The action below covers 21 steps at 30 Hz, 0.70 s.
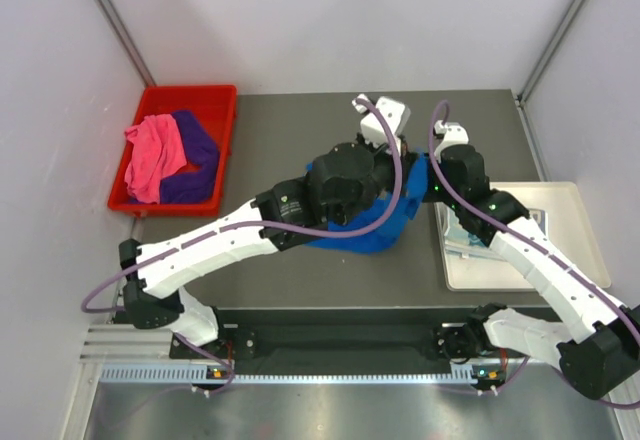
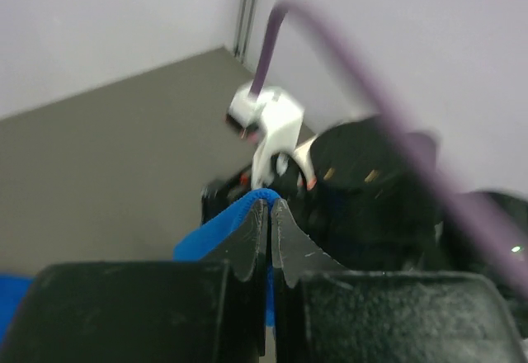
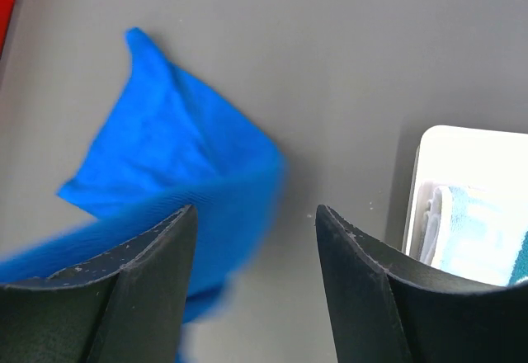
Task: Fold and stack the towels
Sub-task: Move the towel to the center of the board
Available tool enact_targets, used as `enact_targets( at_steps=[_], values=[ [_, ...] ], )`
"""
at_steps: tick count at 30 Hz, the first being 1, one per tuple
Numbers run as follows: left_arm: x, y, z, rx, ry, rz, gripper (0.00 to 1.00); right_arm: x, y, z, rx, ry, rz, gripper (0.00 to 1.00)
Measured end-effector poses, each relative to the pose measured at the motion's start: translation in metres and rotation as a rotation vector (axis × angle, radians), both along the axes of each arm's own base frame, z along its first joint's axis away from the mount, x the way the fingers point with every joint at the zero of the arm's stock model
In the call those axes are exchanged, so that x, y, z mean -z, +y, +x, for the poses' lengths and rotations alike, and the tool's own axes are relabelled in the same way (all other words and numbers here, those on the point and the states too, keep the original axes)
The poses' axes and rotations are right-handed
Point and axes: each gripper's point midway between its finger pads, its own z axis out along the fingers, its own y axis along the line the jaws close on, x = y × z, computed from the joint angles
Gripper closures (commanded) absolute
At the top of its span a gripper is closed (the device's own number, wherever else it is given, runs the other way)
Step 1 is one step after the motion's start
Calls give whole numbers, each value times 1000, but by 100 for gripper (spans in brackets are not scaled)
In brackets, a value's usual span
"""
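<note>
Left gripper (image 2: 270,206) is clenched on a raised fold of the plain royal blue cloth towel (image 1: 365,232), which sits bunched mid-table on the dark grey tabletop (image 1: 300,120), just left of the white flat plastic tray (image 1: 575,225). Right gripper (image 3: 256,214) has its jaws released and spread, gripping nothing, hovering over that towel's right edge next to the tray, where a light blue patterned towel (image 3: 478,243) lies. Far left, the red plastic bin (image 1: 215,100) holds a crumpled pink towel (image 1: 155,155) touching a purple towel (image 1: 195,155).
</note>
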Motion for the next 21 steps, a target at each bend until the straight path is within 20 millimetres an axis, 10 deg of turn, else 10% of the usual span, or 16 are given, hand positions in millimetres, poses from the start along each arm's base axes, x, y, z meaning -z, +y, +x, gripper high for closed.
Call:
enact_targets(
  at_steps=[21],
  values=[
    [301, 137, -106, 21, 624, 134, 100, 43, 22, -6, -28, 91, -8, 43]
  ],
)
